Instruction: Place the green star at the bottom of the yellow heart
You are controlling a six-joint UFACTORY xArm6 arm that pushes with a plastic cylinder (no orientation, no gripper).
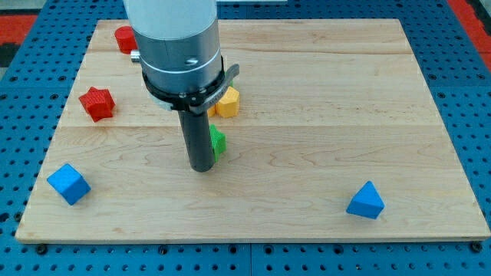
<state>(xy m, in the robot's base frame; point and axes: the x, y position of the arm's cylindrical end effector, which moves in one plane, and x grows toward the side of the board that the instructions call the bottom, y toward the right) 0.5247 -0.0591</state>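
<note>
Blue triangle (pixel 365 201) nearest, green star (pixel 219 142) touching my tip (pixel 202 168)

The counter (pixel 322 92) was a pale wooden board of several long planks joined side by side, their seams running across the view. Around the counter on every side lay a blue perforated surface (pixel 468 115), dotted with regular rows of small holes. Beyond the counter's top corners, red patches (pixel 19 23) showed. Light fell evenly, leaving only soft shadows on the wood.
</note>
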